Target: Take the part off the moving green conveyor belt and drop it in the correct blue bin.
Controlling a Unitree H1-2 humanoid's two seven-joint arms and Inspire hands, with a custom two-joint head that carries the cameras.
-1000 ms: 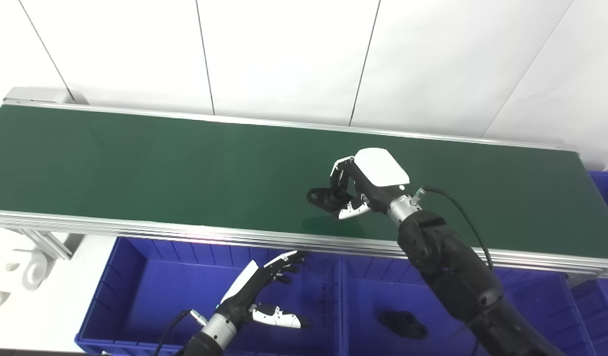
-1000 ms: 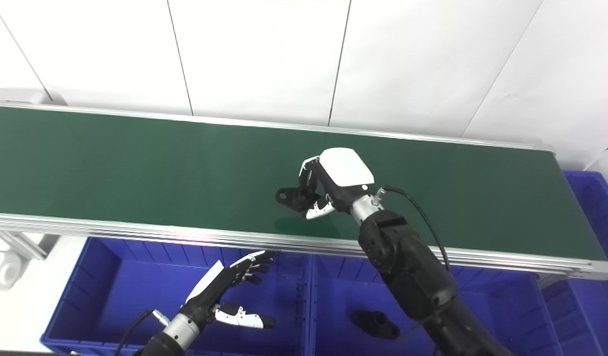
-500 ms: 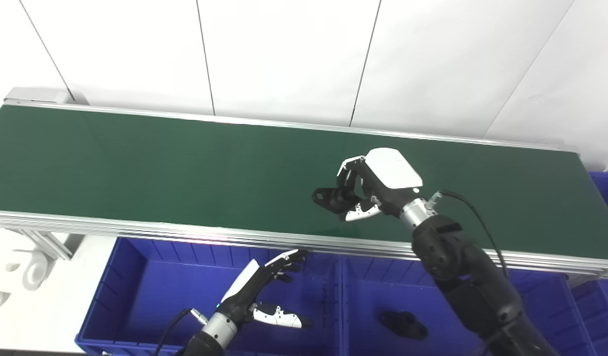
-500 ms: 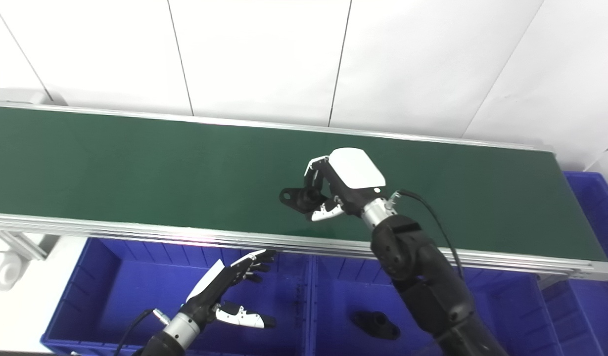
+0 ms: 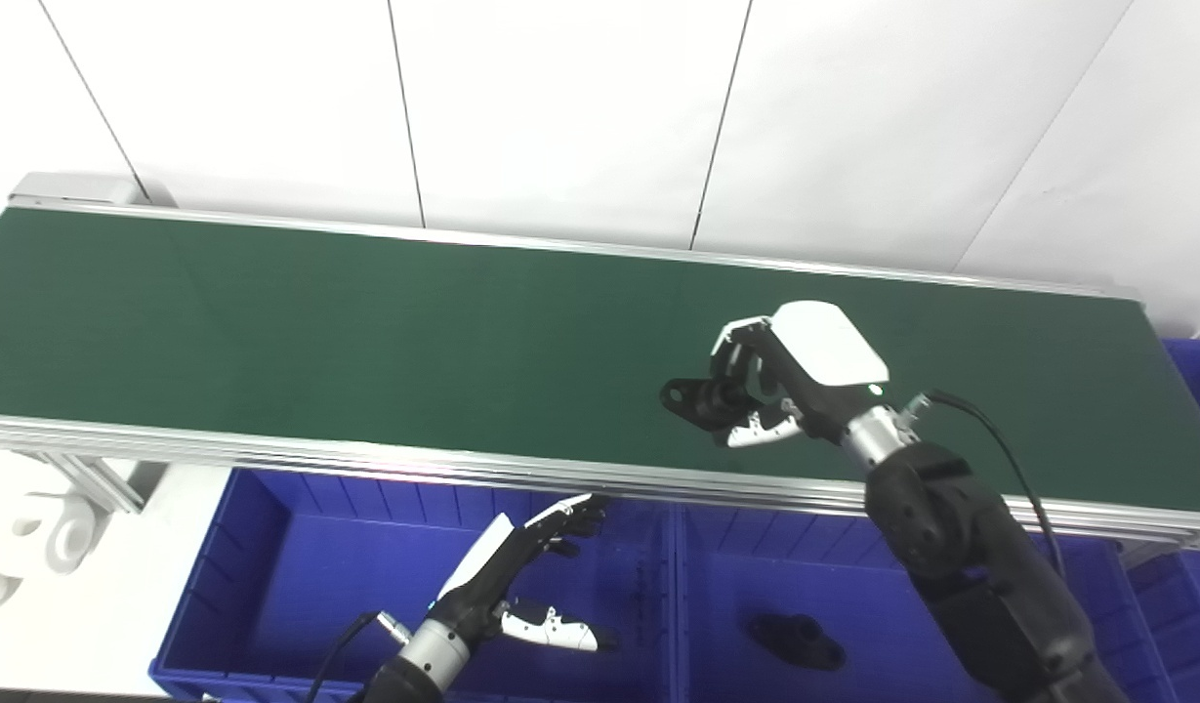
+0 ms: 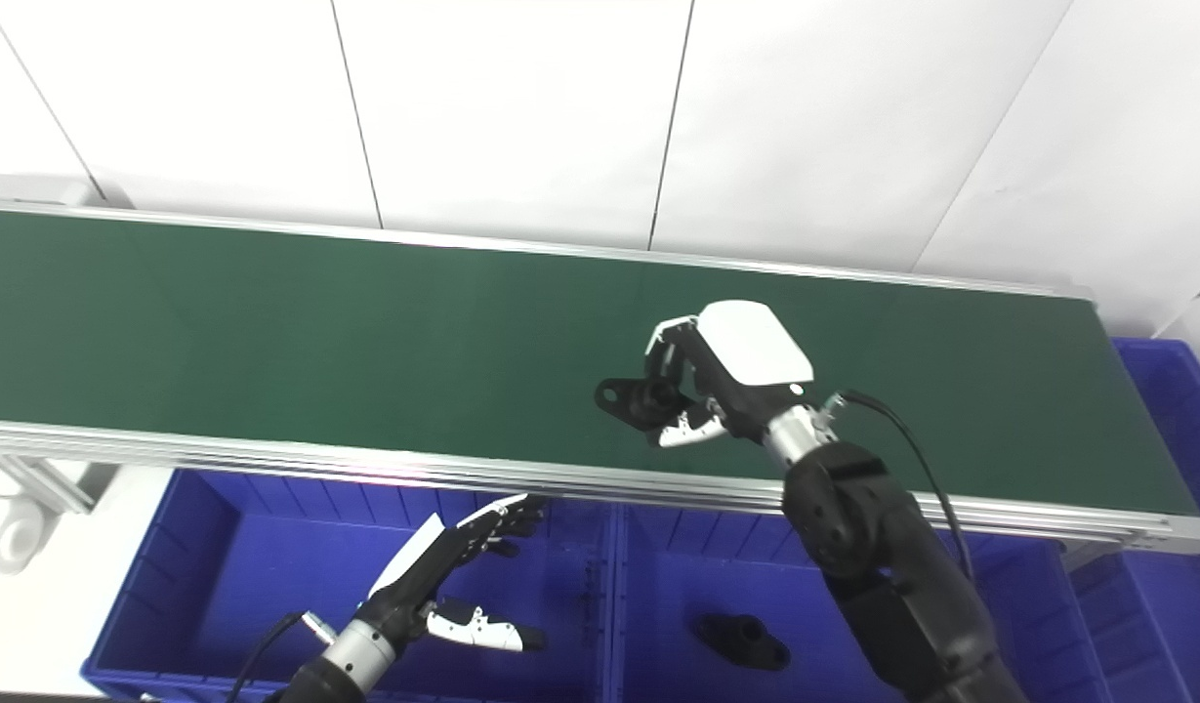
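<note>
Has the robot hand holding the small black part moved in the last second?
Yes. The right robot hand, shut on the black flanged part, shifted rightward along the green conveyor belt, toward its right end.

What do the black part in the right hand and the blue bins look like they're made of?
Black part: looks like matte moulded plastic or coated metal; dull, no glints, so uncertain. Blue bins: likely glossy moulded plastic, with uniform colour and ribbed walls.

Black flanged part (image 5: 699, 398) with a mounting hole, pinched between right-hand fingers (image 5: 739, 351), protruding leftward beyond the fingertips.
</note>
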